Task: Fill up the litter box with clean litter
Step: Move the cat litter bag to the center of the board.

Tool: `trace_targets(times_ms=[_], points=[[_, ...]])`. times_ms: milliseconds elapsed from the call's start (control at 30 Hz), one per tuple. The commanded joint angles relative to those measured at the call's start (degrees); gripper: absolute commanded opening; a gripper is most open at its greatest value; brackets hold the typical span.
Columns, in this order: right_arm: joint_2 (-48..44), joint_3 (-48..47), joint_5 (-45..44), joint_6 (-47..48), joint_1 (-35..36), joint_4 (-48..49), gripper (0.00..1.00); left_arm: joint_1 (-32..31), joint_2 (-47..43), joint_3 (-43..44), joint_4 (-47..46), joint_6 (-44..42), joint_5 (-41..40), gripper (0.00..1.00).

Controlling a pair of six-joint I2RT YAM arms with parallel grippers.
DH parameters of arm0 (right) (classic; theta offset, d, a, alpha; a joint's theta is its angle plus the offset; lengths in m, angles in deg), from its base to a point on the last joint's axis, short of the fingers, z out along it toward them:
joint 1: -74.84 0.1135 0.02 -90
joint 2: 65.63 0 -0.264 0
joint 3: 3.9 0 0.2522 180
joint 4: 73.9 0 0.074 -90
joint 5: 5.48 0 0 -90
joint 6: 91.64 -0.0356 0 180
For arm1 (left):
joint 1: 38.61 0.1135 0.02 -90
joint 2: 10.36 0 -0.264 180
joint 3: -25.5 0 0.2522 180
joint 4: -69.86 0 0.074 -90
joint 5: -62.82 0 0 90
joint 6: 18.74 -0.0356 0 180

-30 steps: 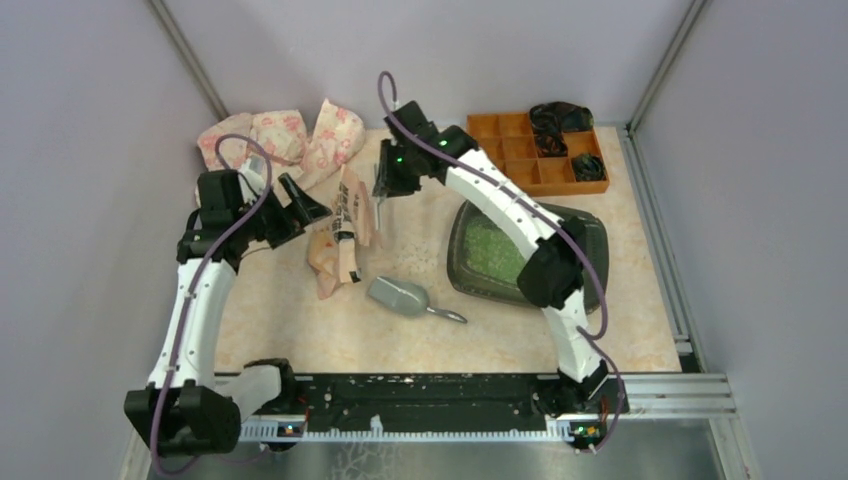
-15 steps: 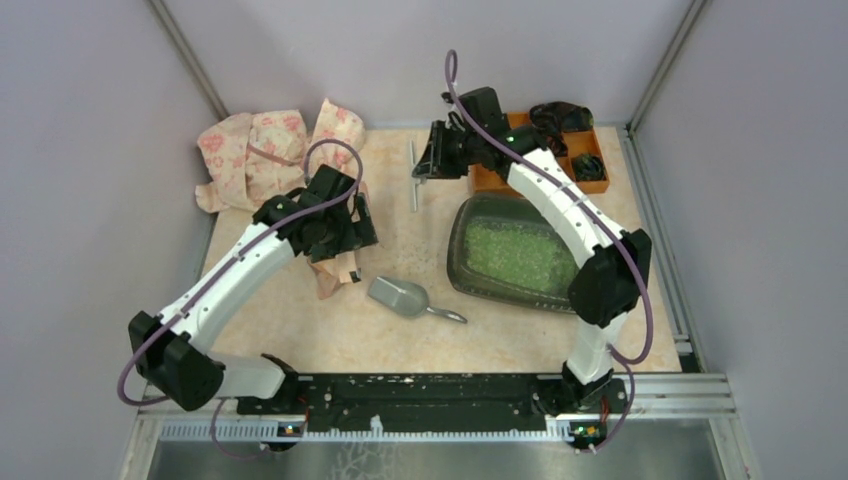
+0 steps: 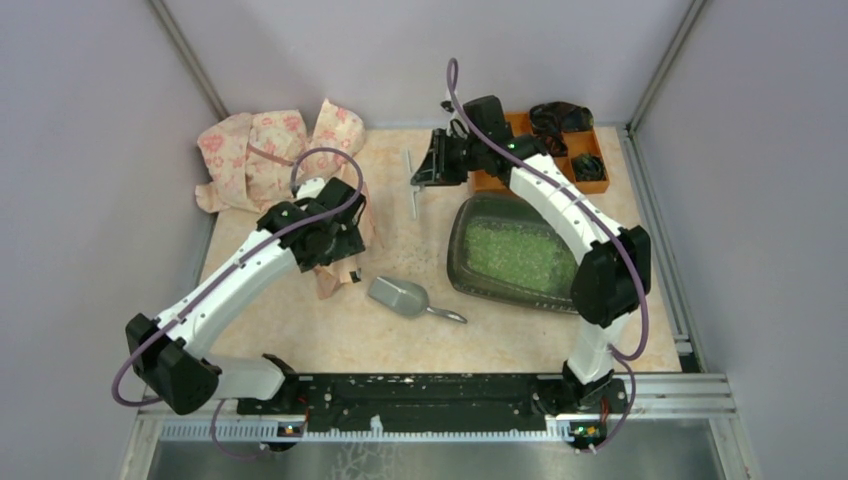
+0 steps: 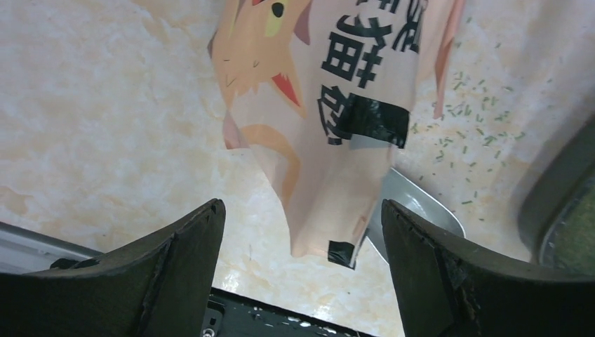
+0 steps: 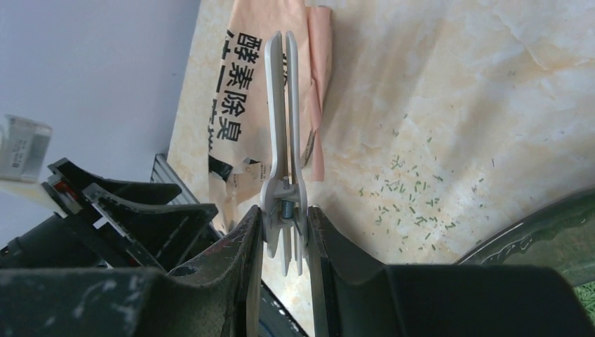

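Note:
The dark litter box (image 3: 457,262) lies right of centre and holds light-green clean litter (image 3: 515,252). Its rim also shows in the left wrist view (image 4: 561,200) and the right wrist view (image 5: 533,235). My right gripper (image 3: 428,170) is shut on a white plastic bag clip (image 5: 284,133) and holds it above the table, left of the box's far end. My left gripper (image 4: 302,210) is open and empty, hovering over the peach printed paper bag (image 4: 330,105). The bag lies on the table (image 3: 335,282).
A grey metal scoop (image 3: 400,297) lies in front of the bag, between it and the box. An orange organiser tray (image 3: 550,175) stands at the back right. Pink printed bags (image 3: 265,145) are heaped at the back left. Loose granules (image 5: 407,189) are scattered on the table.
My right gripper carried the clip a short way from beside the bag towards the box. My left arm swung in from the left to over the bag.

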Motion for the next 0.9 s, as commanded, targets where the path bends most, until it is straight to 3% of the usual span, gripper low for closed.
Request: trace_targets(times_ms=[0,267,400,500,633,700,800,867], points=[[-4.19,0.24,1.81,0.2,-0.18,4.24,0.0,-0.12,-0.97,-2.19,0.43,1.52,-3.88,0.88],[-4.53,1.21,2.87,-0.97,-0.21,5.28,0.0,0.48,-0.31,-6.15,-5.71,-0.05,-4.6,0.89],[-4.76,1.19,3.13,-0.98,-0.19,5.22,0.0,2.44,0.77,-7.03,-8.06,-1.19,-4.35,0.82],[-4.88,1.27,3.19,-0.97,-0.14,5.14,0.0,3.55,1.31,-7.17,-9.5,-2.48,-3.85,0.69],[-5.1,1.9,3.75,-0.97,-0.18,5.89,0.0,4.82,2.23,-7.06,-10.9,-4.04,-3.05,0.39],[-5.11,2.31,3.79,-1.02,-0.18,6.03,0.0,5.38,3.09,-6.75,-10.97,-4.49,-2.88,0.3],[-5.25,2.57,3.89,-0.87,-0.18,6.07,0.0,5.59,4.03,-6.18,-10.56,-5.04,-3.26,0.26],[-5.32,2.47,4.12,-0.66,-0.19,6.03,0.0,5.8,4.26,-5.6,-10.64,-5.79,-3.41,0.15]])
